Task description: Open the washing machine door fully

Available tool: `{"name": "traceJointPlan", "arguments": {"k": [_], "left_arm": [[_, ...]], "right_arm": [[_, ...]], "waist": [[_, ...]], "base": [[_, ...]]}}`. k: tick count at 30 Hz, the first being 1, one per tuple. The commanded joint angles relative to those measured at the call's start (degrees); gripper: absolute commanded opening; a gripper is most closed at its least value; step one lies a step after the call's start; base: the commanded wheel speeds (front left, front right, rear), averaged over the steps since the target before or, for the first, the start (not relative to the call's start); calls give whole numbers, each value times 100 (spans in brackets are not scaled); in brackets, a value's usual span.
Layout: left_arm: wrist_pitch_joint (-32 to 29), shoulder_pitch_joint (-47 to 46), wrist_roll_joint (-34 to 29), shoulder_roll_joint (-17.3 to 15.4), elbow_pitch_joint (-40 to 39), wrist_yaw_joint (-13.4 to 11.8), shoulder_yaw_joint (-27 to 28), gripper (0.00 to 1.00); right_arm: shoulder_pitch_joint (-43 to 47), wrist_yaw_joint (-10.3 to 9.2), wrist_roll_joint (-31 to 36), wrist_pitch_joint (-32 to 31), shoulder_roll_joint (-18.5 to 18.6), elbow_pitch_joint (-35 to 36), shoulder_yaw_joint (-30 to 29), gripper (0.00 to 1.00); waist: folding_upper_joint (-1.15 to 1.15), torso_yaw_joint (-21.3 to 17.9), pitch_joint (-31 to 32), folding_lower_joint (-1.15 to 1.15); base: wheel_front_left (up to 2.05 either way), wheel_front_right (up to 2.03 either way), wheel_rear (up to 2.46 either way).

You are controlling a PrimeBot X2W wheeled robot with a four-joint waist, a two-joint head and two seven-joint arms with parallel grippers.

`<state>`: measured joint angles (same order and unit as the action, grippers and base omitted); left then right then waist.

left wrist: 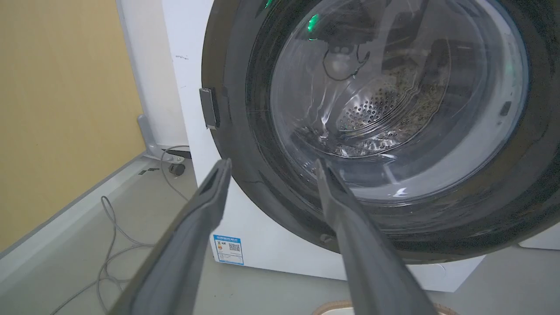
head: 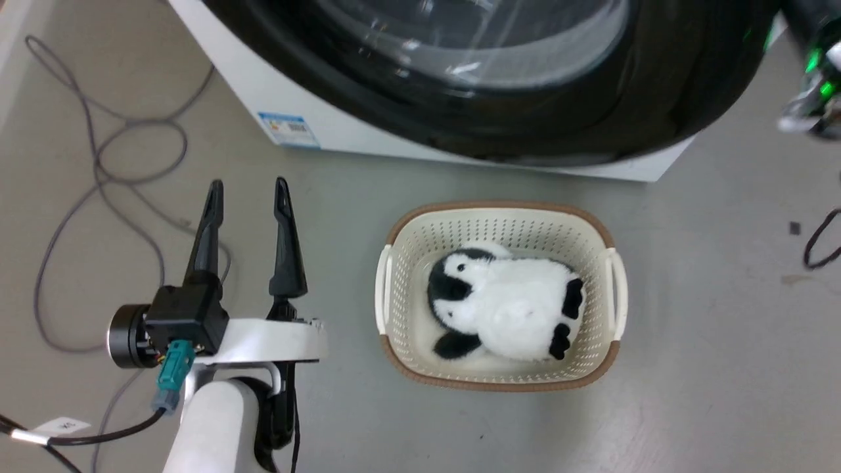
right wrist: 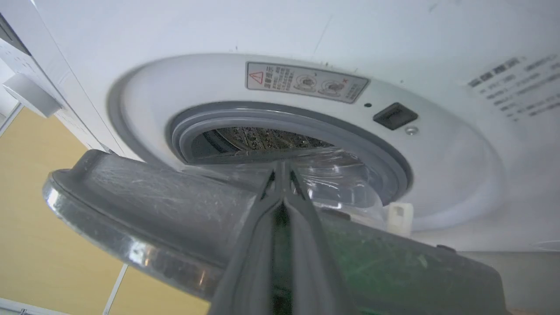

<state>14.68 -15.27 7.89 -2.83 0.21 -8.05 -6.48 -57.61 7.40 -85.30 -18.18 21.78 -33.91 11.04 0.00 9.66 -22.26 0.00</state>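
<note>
The washing machine (head: 309, 105) is a white box across the top of the head view, with a blue label (head: 289, 129) low on its front. The washing machine door (head: 663, 85), glossy black with a bulging glass window, stands ajar and overhangs the floor. In the right wrist view a gap separates the door's dark grey inner rim (right wrist: 166, 205) from the machine front (right wrist: 446, 175), and the blue-grey gasket (right wrist: 245, 114) and steel drum (right wrist: 262, 138) show. My right gripper (right wrist: 282, 168) is shut, its fingers lying against that inner rim. My left gripper (head: 248, 187) is open over the floor, short of the door (left wrist: 494, 210).
A cream basket (head: 499, 211) holding a plush penguin (head: 506, 305) sits on the floor just below the door. Grey cables (head: 98, 164) loop on the floor at the left. A yellow wall (left wrist: 57, 109) runs along the machine's left side. My right wrist (head: 815, 85) glows green at the upper right.
</note>
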Motion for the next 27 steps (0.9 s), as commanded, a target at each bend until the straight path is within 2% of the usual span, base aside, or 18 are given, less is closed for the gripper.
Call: {"name": "traceJointPlan", "arguments": {"k": [1,14,27], "left_arm": [[32,76,-52,-5,18,17,37,100],[32,486,-259,-5,176,228,286,100],[32,845,-295,-5,373,349,304,100]], "right_arm": [[202,9,-59,-76,-98,73,98,0],[1265,9,-250,-425,-196,723,560,0],[2316,9,-387,-794,-266,1431,1056,0]], "waist": [[0,-87,124,0],[0,-325,742,0],[0,-303,1287,0]], "base": [[0,0,0],[0,0,0],[0,0,0]]}}
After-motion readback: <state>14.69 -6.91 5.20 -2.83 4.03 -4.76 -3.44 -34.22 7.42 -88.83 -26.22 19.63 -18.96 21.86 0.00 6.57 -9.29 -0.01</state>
